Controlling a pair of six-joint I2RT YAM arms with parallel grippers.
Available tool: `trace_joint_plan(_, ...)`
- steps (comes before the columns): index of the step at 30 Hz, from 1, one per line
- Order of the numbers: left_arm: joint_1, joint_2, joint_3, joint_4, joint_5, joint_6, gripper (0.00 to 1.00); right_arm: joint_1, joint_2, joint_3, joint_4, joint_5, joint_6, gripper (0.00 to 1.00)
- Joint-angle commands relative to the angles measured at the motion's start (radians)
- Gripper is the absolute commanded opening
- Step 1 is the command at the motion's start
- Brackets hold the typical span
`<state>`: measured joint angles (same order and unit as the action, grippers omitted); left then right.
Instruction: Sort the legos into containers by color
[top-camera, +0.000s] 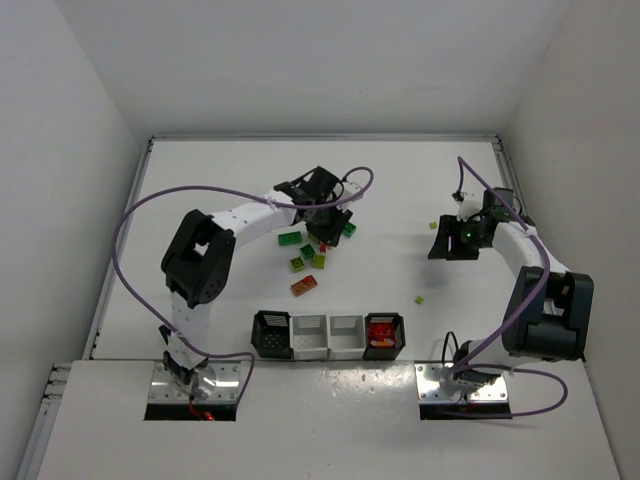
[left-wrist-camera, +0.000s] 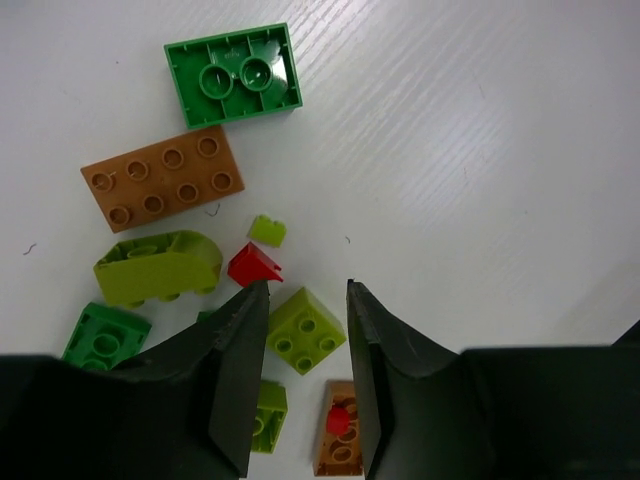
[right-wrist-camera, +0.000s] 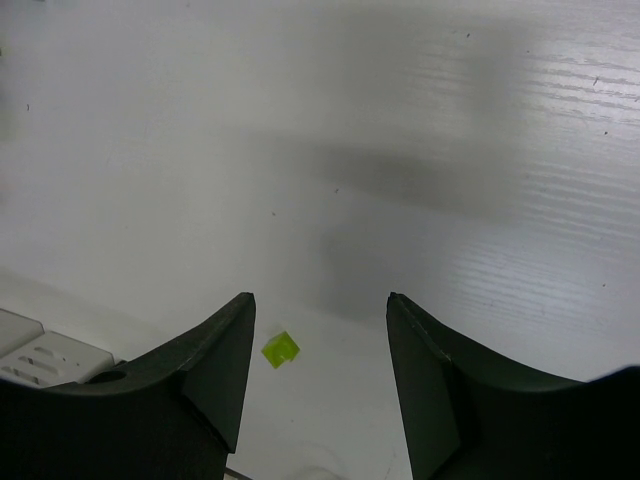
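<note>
At the far middle of the surface (top-camera: 400, 180), hovering over the legos (top-camera: 289, 238) with the left hand (left-wrist-camera: 303, 290) parted either side of a yellow-green brick (left-wrist-camera: 305, 330), hanging the right hand (right-wrist-camera: 318, 300) partly open near a tiny yellow-green piece (right-wrist-camera: 280, 349), with the containers (top-camera: 310, 337) lining up along the near edge.

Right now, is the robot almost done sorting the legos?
Not nearly. Done: only the right black bin holds red pieces; the white bins look empty. In hand: nothing yet. The left gripper hangs open above a yellow-green brick, and the right gripper is open over a tiny yellow-green piece. Left: the pile, like the orange-brown brick and dark green brick, lies on the table.
</note>
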<state>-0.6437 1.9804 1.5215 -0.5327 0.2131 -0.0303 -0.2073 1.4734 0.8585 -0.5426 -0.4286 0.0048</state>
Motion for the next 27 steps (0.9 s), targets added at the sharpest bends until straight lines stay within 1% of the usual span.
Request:
trace_joint_plan(1, -0.013, 0.031, 0.045, 0.007, 0.002, -0.016, 0.43, -0.003, 0.001, 0.01, 0.03, -0.029, 0.004, 0.56)
trace_joint_plan(4, -0.013, 0.057, 0.045, -0.003, -0.012, -0.025, 0.44, -0.003, 0.01, 0.01, 0.03, -0.029, -0.005, 0.56)
trace_joint_plan(10, -0.013, 0.09, 0.075, -0.012, -0.021, -0.025, 0.5, -0.003, 0.01, 0.01, 0.03, -0.029, -0.005, 0.56)
trace_joint_plan(18, 0.016, 0.11, 0.085, -0.012, -0.06, -0.045, 0.51, -0.003, 0.01, 0.01, 0.03, -0.029, -0.005, 0.56)
trace_joint_plan(23, 0.053, 0.11, 0.085, -0.012, -0.06, -0.054, 0.52, -0.003, 0.01, 0.01, 0.03, -0.029, -0.005, 0.56)
trace_joint_plan(27, 0.062, 0.12, 0.085, -0.021, -0.06, -0.054, 0.52, -0.003, 0.01, 0.01, 0.03, -0.029, -0.005, 0.56)
